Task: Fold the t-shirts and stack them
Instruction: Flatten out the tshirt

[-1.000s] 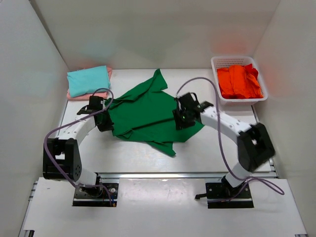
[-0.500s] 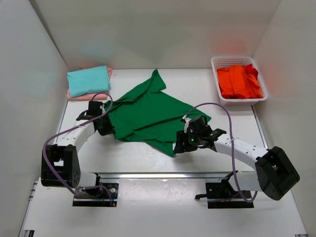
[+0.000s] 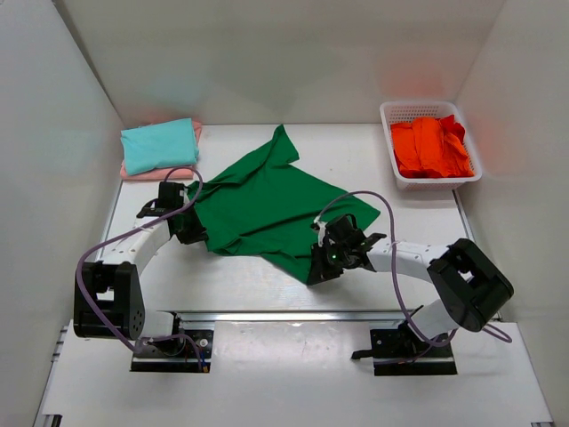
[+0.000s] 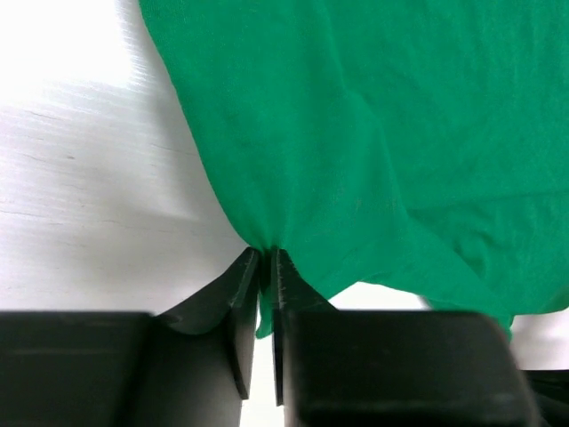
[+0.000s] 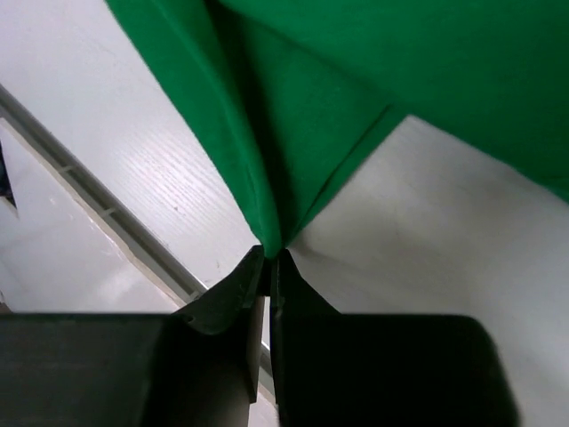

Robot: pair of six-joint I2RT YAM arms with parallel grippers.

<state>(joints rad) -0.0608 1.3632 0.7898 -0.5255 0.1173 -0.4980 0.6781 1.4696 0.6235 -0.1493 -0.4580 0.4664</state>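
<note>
The dark green t-shirt lies spread and rumpled in the middle of the table. My left gripper is shut on its left edge; the left wrist view shows the cloth pinched between the jaws. My right gripper is shut on its near bottom corner, with the cloth drawn to a point in the right wrist view. The teal t-shirt lies folded on the folded pale pink t-shirt at the far left. The orange-red t-shirts sit crumpled in the basket.
The white plastic lattice basket stands at the far right corner. A metal rail runs along the table's near edge, just in front of my right gripper. White walls enclose the left, back and right sides.
My right gripper left the shirt's right side, swung toward the near edge and closed on the shirt's bottom corner. The left gripper has kept its hold and barely moved.
</note>
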